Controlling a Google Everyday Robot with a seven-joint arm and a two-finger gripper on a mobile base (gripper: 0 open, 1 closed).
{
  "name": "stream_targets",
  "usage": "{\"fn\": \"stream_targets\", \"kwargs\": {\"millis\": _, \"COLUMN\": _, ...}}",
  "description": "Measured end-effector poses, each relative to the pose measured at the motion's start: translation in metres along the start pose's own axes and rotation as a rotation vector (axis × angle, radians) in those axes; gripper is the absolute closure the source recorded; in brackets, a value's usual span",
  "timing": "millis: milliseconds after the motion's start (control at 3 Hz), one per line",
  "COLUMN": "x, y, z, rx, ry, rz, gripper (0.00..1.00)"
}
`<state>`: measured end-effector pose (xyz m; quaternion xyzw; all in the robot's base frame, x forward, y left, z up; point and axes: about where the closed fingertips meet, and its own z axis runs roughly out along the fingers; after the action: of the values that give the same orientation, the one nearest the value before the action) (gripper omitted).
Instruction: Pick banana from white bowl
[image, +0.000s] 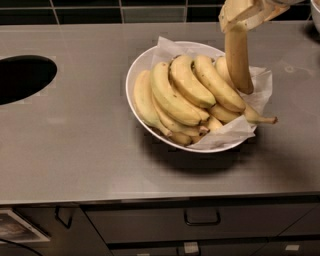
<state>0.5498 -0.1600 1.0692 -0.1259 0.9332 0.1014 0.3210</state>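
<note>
My gripper (236, 22) is at the top right, above the far right side of the white bowl (137, 75). It is shut on the upper end of the banana (238, 62), a long brownish-yellow single one that hangs almost straight down from the fingers. The banana's lower tip is level with the other fruit and hangs over the bowl's right side. The bowl is lined with crinkled white paper (260, 85) and holds a bunch of fatter bananas (185, 95), plus a small banana with a thin stem (257, 118) poking out over the right rim.
The bowl sits on a grey steel counter (75, 150). A dark round hole (22, 77) is cut in the counter at the left. Black tiles run along the back wall. Drawers with handles (201, 218) are below the front edge.
</note>
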Motion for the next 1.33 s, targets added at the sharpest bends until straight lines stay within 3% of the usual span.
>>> {"fn": "stream_targets", "kwargs": {"millis": 667, "x": 0.008, "y": 0.006, "z": -0.046, "rx": -0.213, "ry": -0.077, "rz": -0.087, "gripper": 1.00}}
{"fn": "stream_targets", "kwargs": {"millis": 1333, "x": 0.026, "y": 0.026, "z": -0.086, "rx": -0.378, "ry": -0.126, "rz": -0.186, "gripper": 1.00}}
